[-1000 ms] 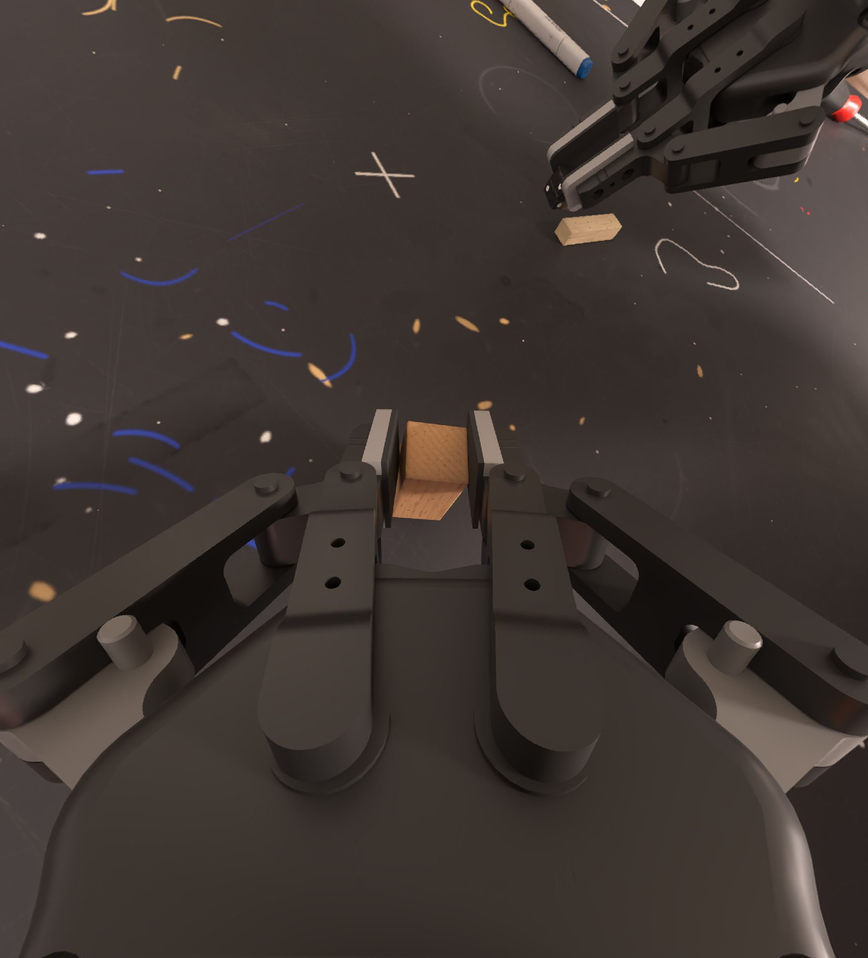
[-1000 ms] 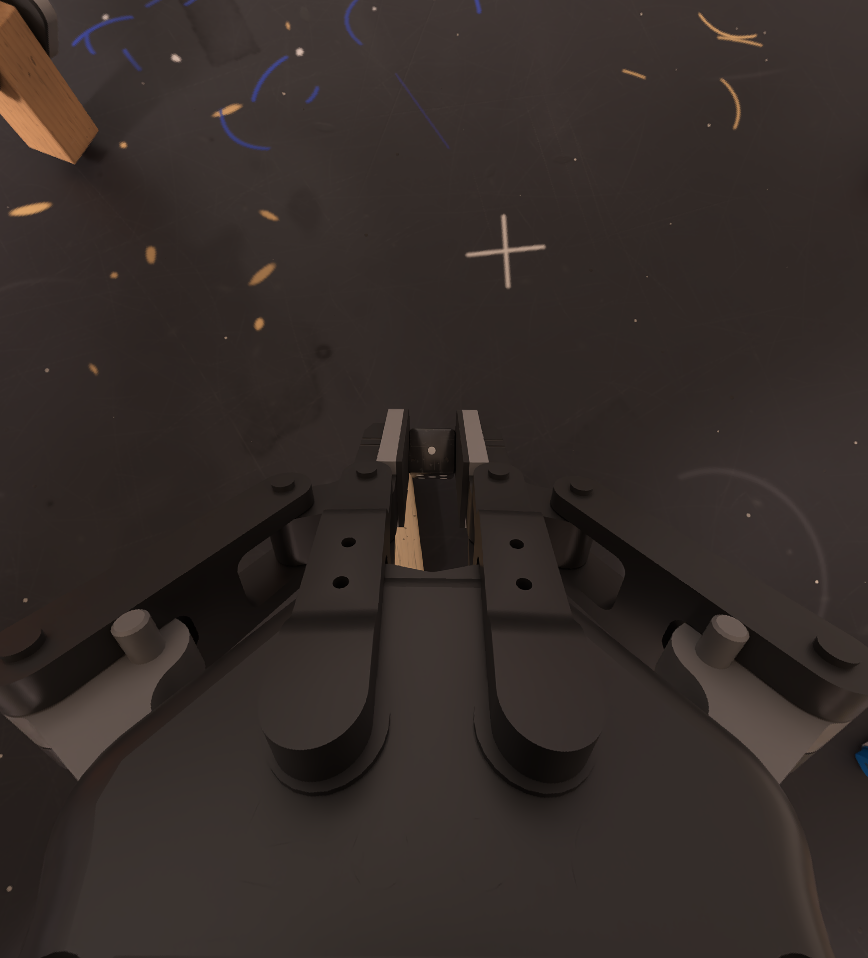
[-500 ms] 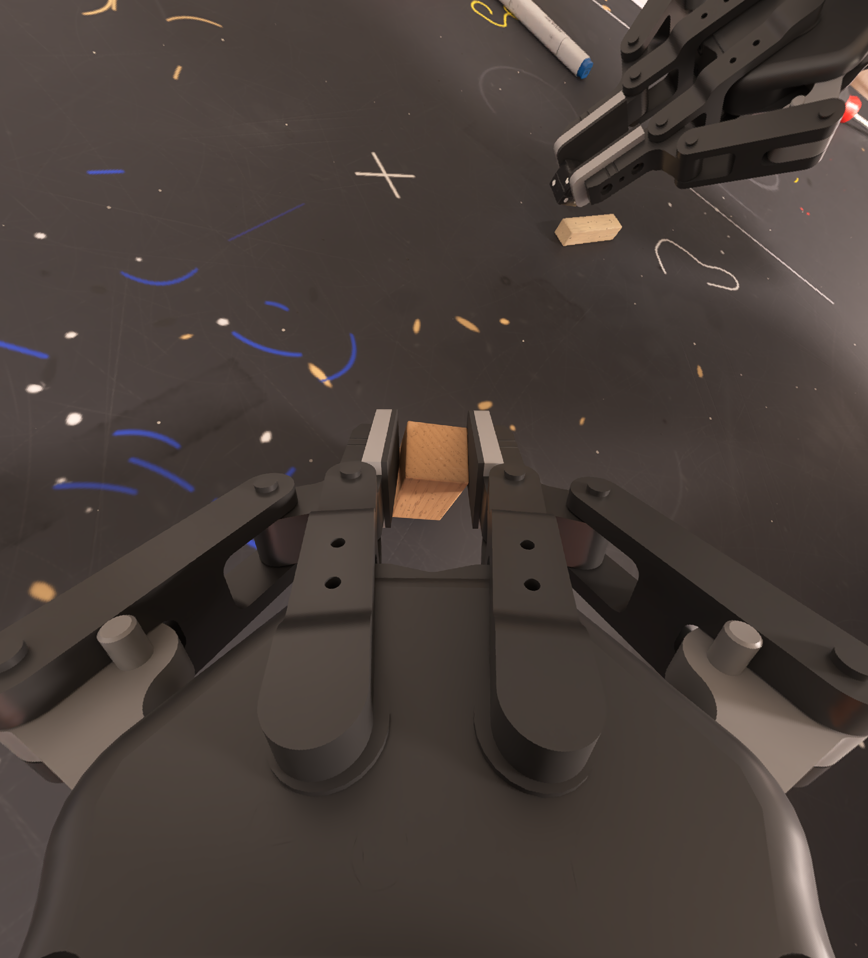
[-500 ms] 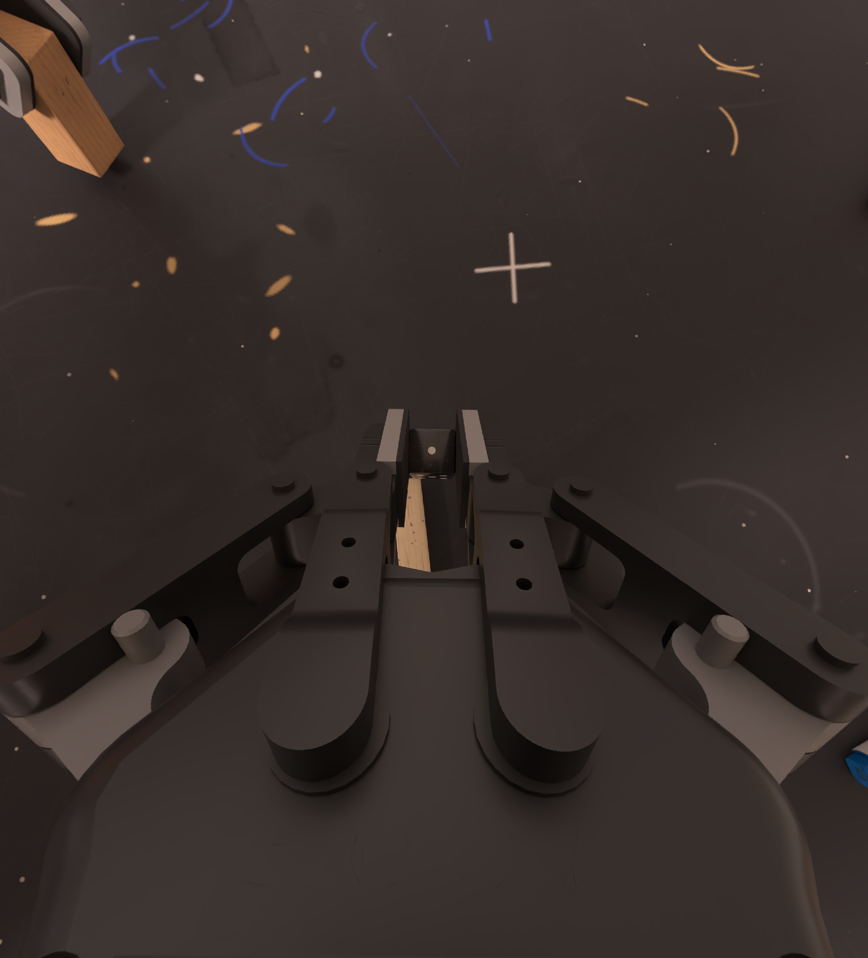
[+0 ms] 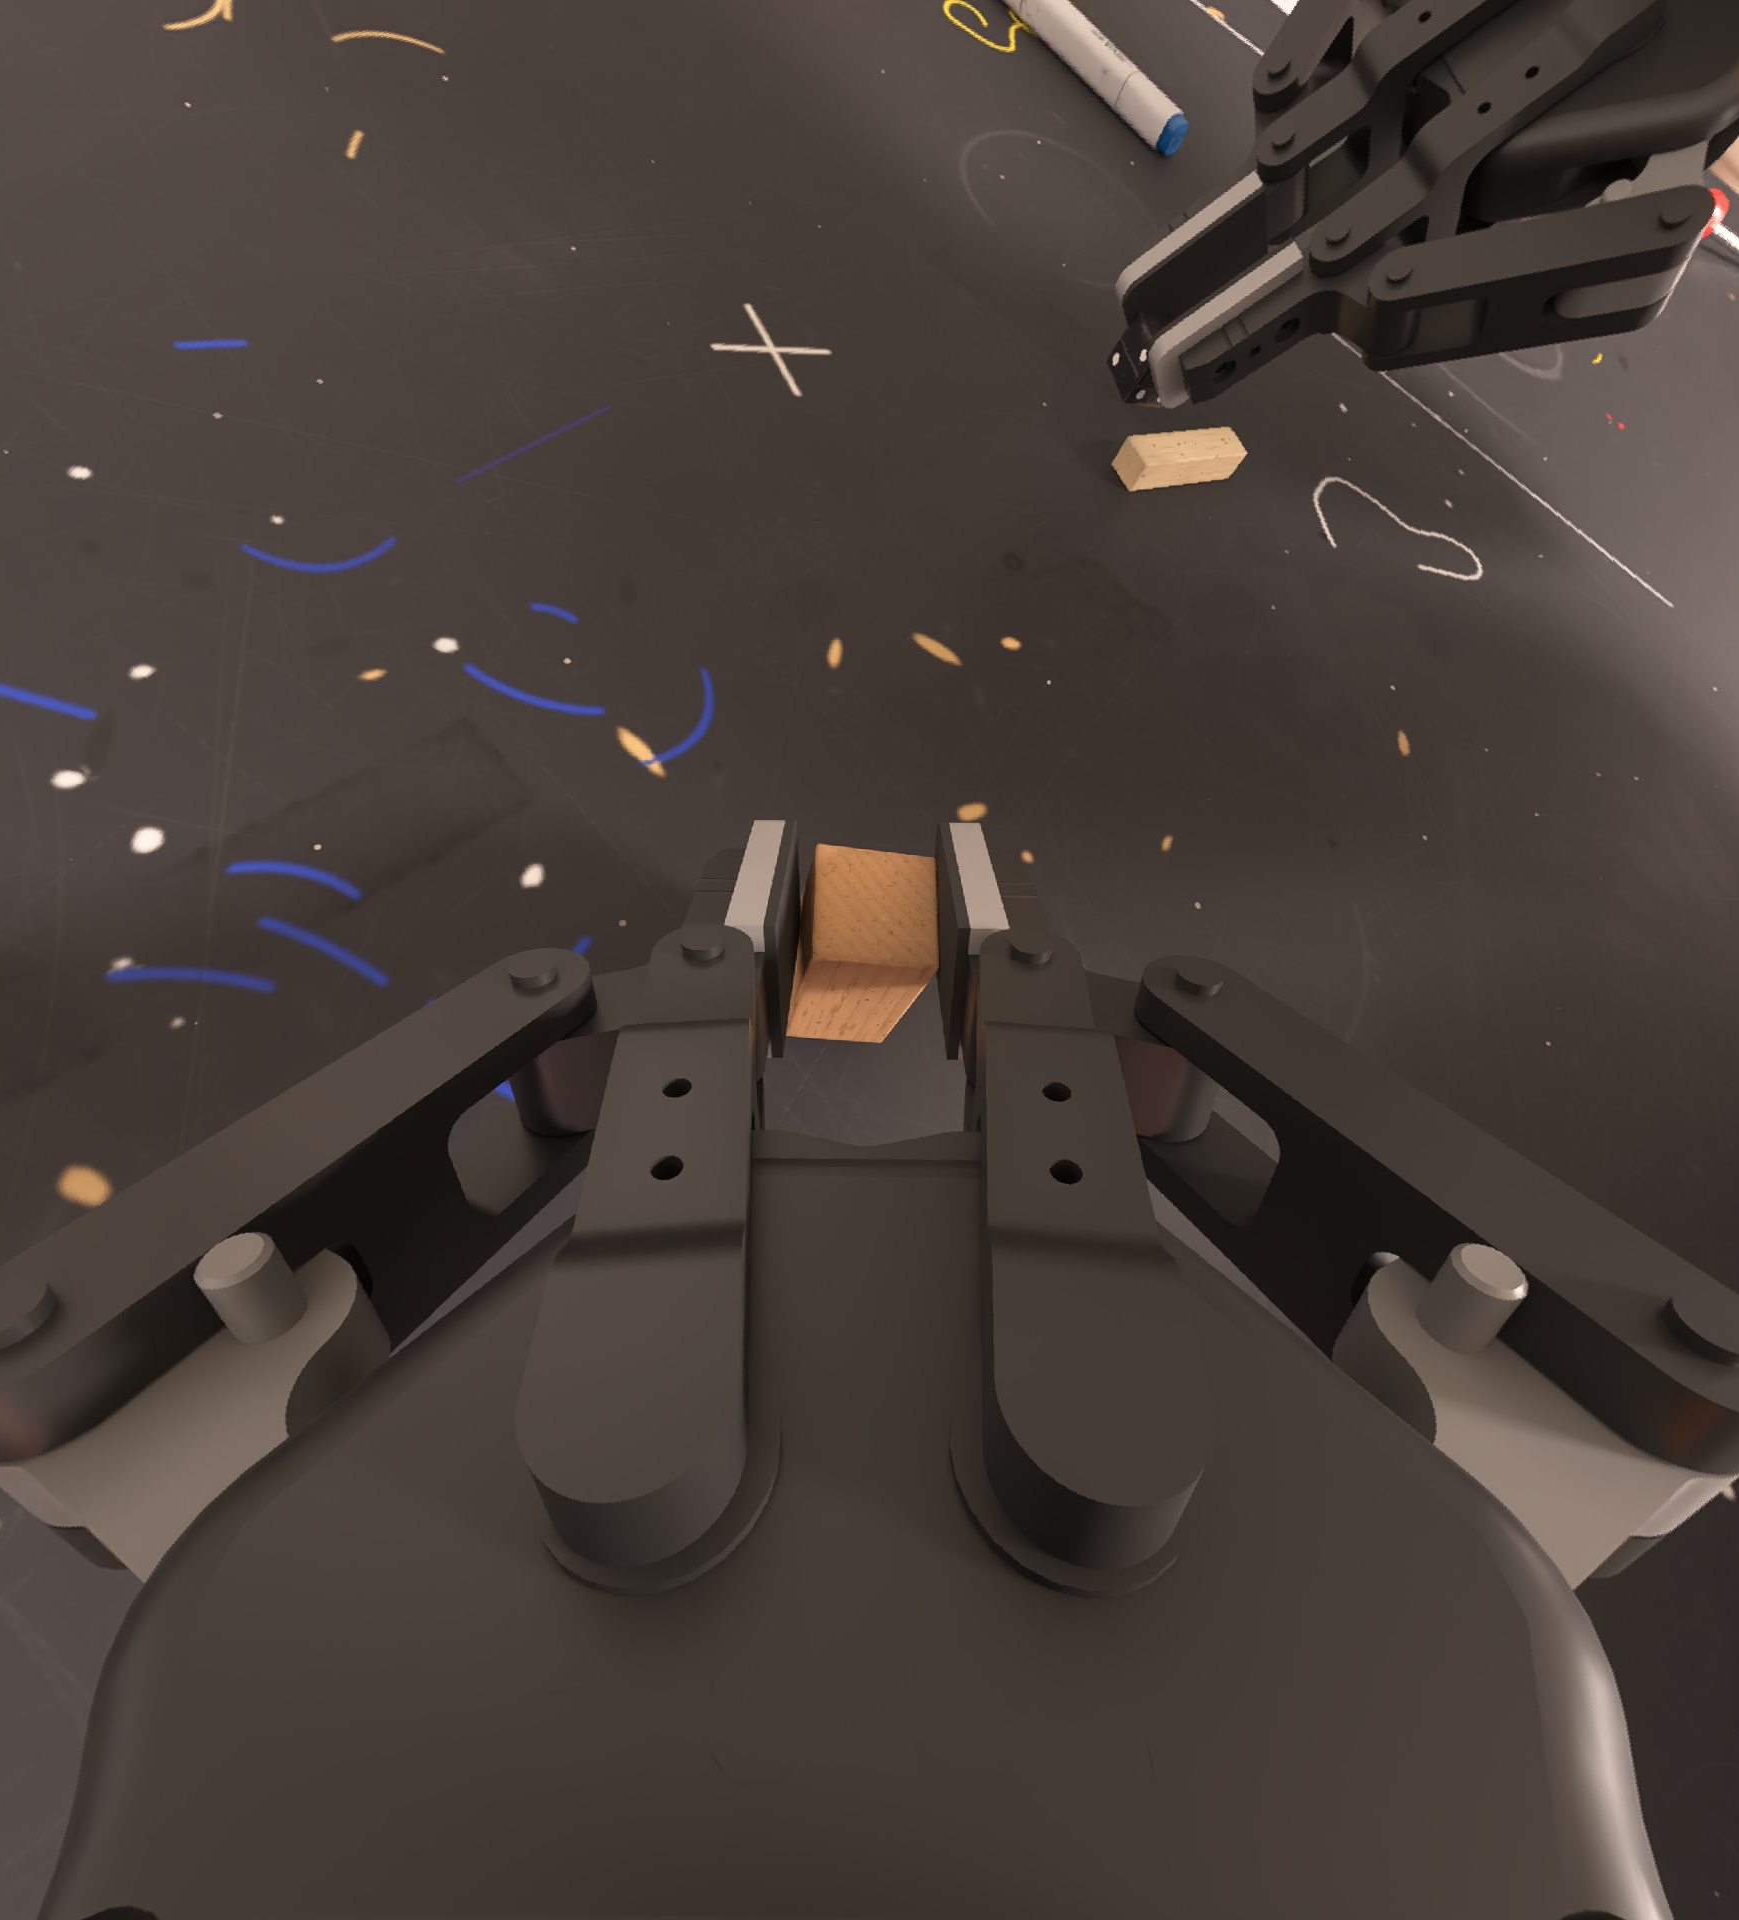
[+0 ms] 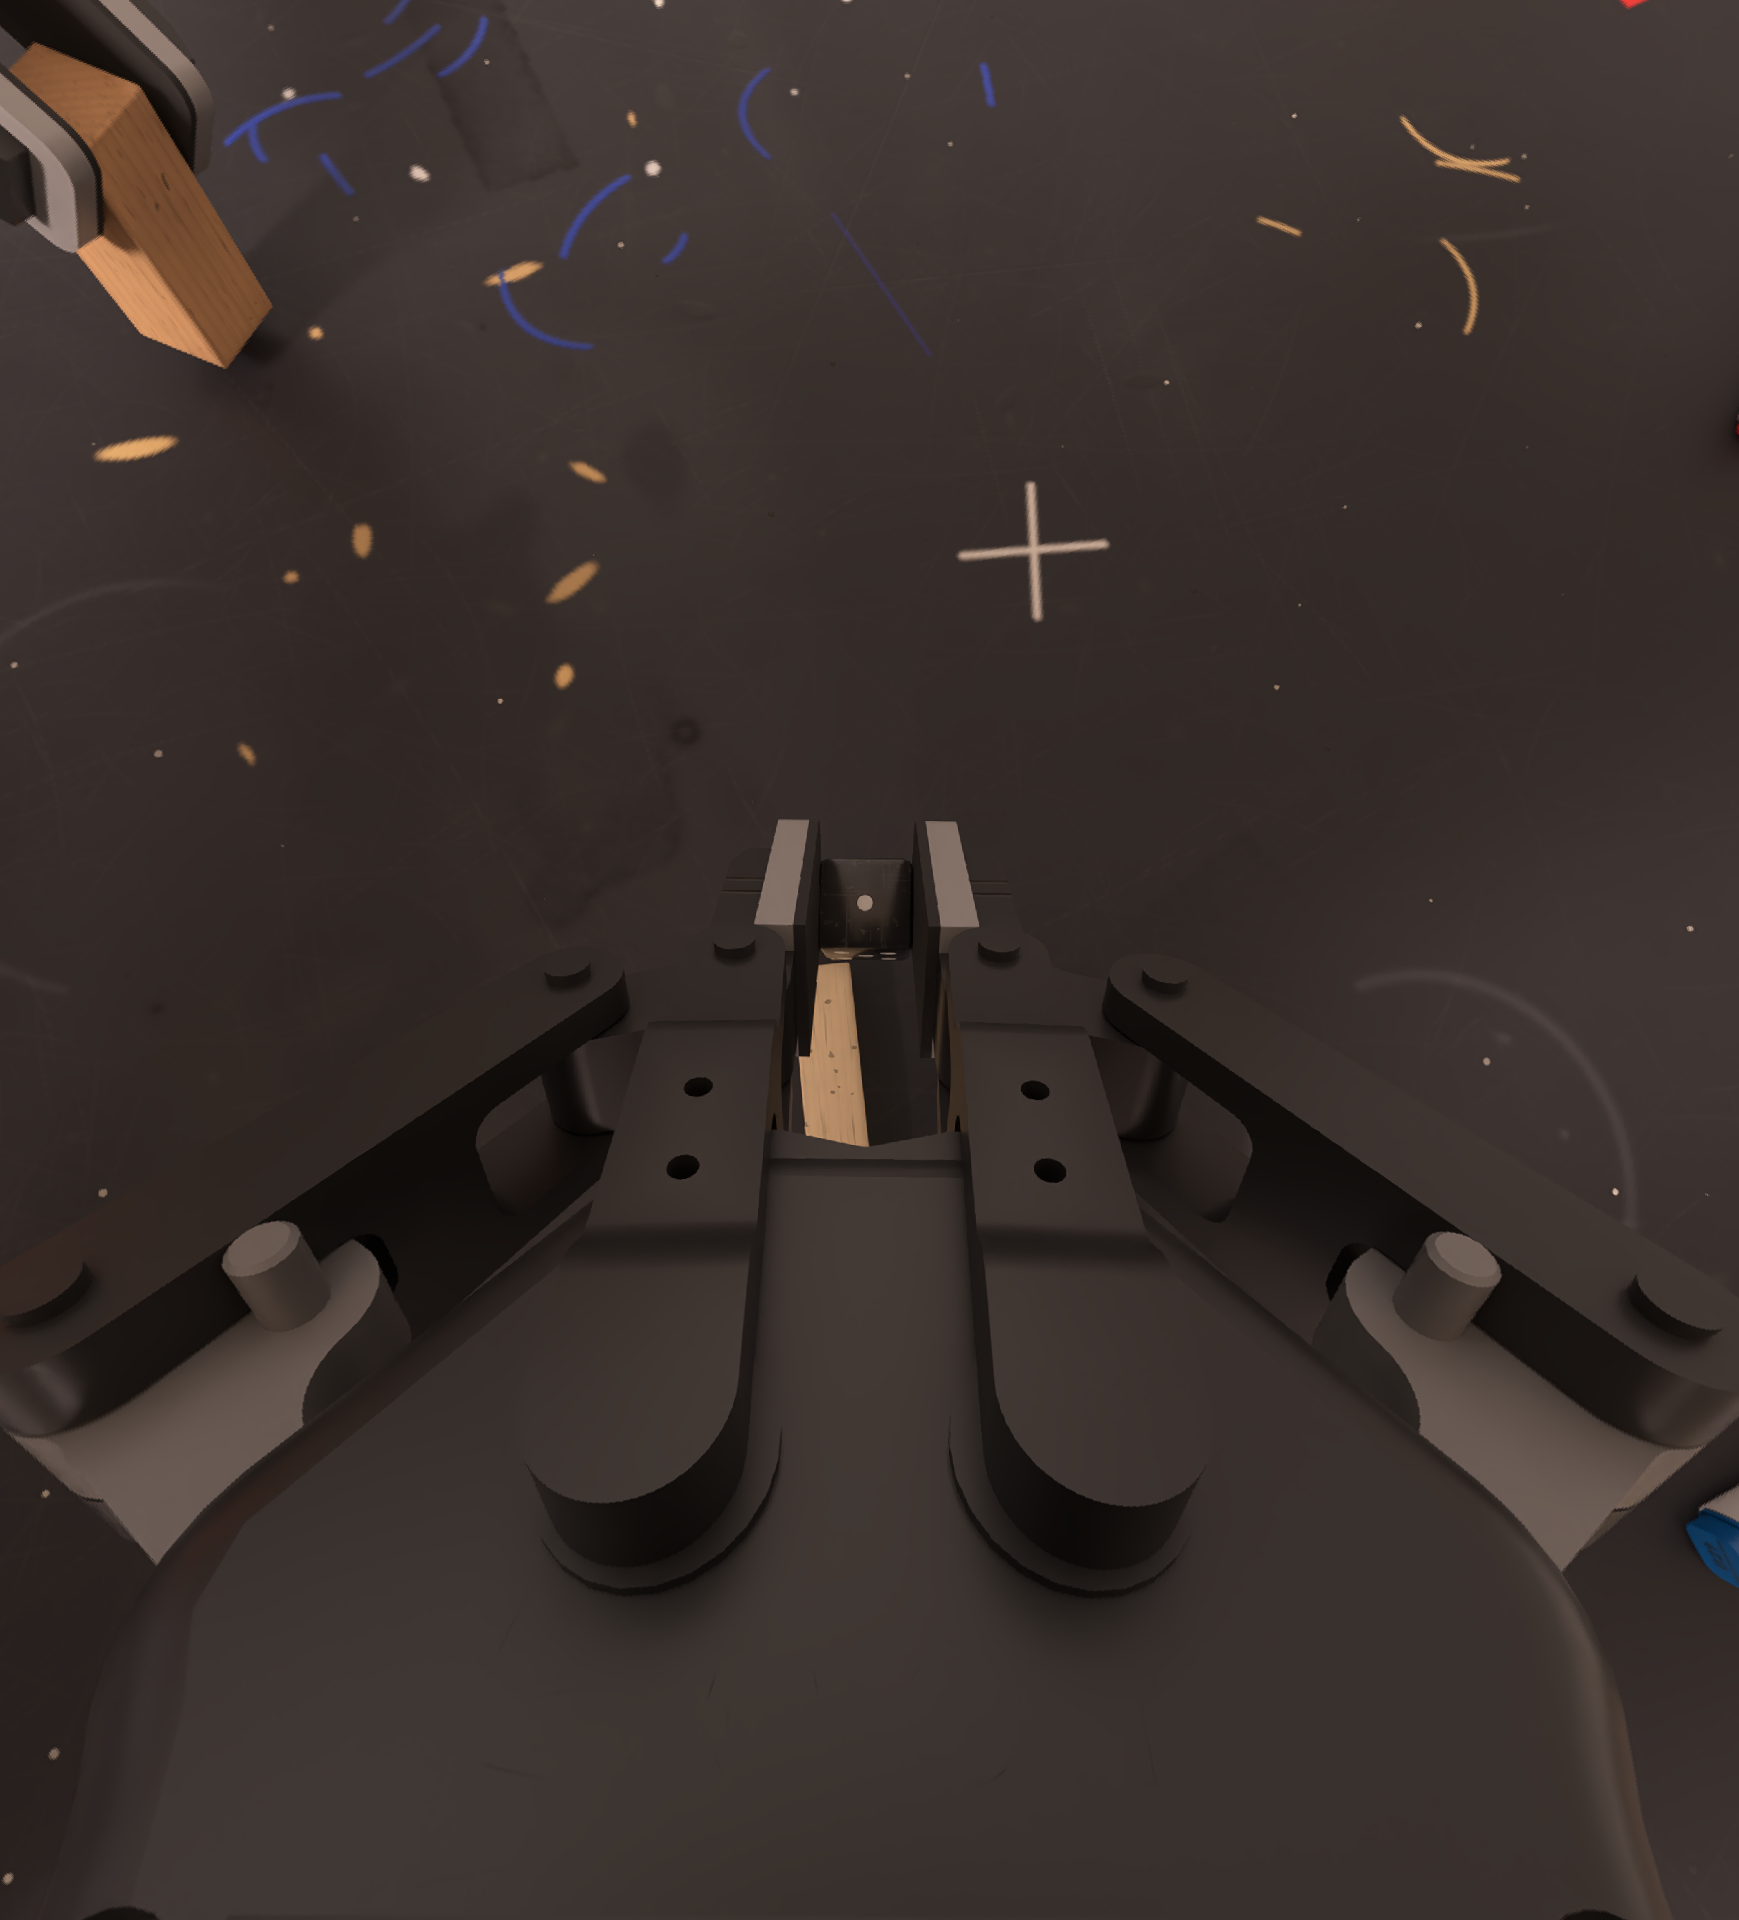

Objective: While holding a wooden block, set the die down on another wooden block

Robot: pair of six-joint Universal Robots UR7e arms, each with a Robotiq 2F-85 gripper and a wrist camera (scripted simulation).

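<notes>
The left claw (image 5: 865, 904) is clamped on a brown wooden block (image 5: 870, 935), which juts past its fingertips above the dark tabletop (image 5: 948, 582). Ahead of it the tabletop lies open, bare but for chalk and paint marks. Farther ahead to the right, a pale wooden block (image 5: 1179, 457) lies flat, just below the right claw (image 5: 1140, 358). The right claw is clamped on a dark die (image 6: 865, 902), the pale block (image 6: 834, 1070) showing between its fingers underneath. Markers (image 5: 1104, 68) lie near the tabletop's far edge; no writing on them is readable.
</notes>
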